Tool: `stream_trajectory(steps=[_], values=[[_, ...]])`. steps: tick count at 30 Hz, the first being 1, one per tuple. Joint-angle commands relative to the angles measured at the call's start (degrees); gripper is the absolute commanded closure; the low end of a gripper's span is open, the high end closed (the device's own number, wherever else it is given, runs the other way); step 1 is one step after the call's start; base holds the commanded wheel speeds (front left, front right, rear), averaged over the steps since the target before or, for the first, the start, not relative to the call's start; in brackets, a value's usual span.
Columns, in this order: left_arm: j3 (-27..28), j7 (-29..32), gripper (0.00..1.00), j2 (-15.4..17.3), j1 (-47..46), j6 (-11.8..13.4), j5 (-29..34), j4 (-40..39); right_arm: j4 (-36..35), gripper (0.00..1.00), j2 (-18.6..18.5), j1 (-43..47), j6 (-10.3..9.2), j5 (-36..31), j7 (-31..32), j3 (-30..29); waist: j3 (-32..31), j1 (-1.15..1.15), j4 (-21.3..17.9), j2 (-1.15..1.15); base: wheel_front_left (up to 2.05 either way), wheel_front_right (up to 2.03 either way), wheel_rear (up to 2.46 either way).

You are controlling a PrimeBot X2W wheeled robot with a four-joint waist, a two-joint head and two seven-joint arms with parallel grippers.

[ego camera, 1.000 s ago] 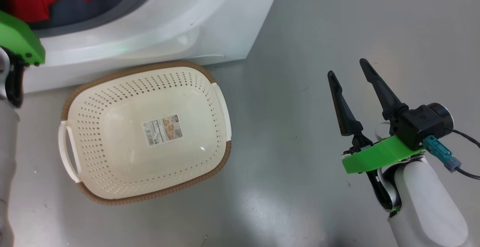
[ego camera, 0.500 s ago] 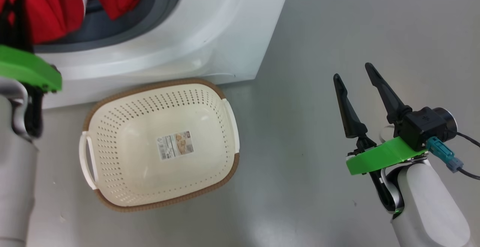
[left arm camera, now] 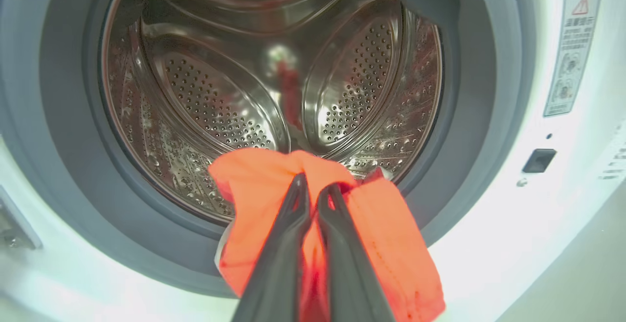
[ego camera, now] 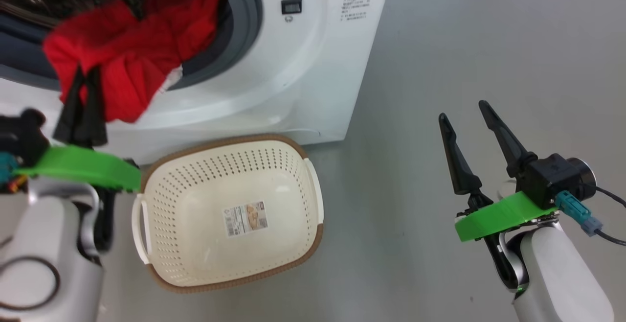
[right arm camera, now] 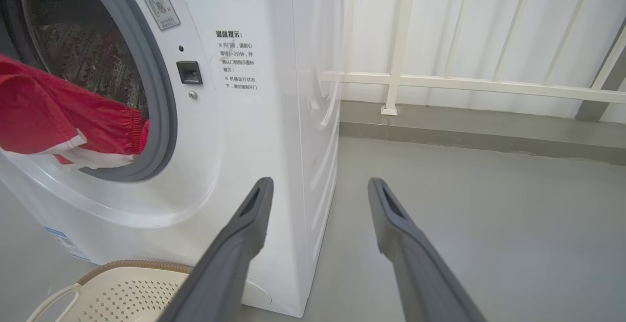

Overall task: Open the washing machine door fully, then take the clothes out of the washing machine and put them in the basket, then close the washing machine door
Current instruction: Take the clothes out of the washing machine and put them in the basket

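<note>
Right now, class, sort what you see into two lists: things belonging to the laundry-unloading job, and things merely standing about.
Belonging to the job: washing machine; red clothes, pinched by the left gripper; empty basket; right gripper, open.
Standing about: white railing; grey floor.

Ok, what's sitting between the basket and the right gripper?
Bare grey floor runs from the basket to the open right gripper, as the head view shows. The washing machine corner stands behind that stretch, not in it.
</note>
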Motion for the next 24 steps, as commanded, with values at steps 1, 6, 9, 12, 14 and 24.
stream_trajectory(steps=[1,6,9,12,14,24], values=[[1.7,-0.7,1.0,1.8,1.7,0.4,0.7,-2.6,-1.0,0.0,0.1,1.5,0.28,0.4,-0.4,0.7,-2.2,0.0,0.8,0.0,0.0,0.0,0.0],[1.1,-0.7,1.0,0.9,7.3,1.2,0.9,-6.8,-0.5,0.0,0.1,2.7,0.28,0.7,-0.4,0.7,-4.9,0.0,1.1,0.0,0.0,0.0,0.0],[0.9,-0.7,1.0,0.5,10.3,1.7,0.8,-9.5,-0.3,0.0,0.1,3.4,0.28,0.8,-0.4,0.8,-6.5,0.0,1.1,0.0,0.0,0.0,0.0],[1.1,-0.5,1.0,-0.1,13.3,2.3,0.1,-12.3,-0.1,0.0,0.1,4.0,0.28,1.0,-0.4,0.8,-8.0,0.0,1.1,0.0,0.0,0.0,0.0],[1.0,-0.5,1.0,-0.4,15.4,2.8,-0.1,-14.4,0.1,0.0,0.1,4.5,0.28,1.1,-0.4,0.8,-8.9,0.0,1.1,0.0,0.0,0.0,0.0],[-0.8,1.0,1.0,-2.2,22.0,4.5,-0.4,-22.0,0.1,0.0,0.1,6.0,0.28,1.5,-0.4,1.3,-10.2,0.0,1.7,0.0,0.0,0.0,0.0]])
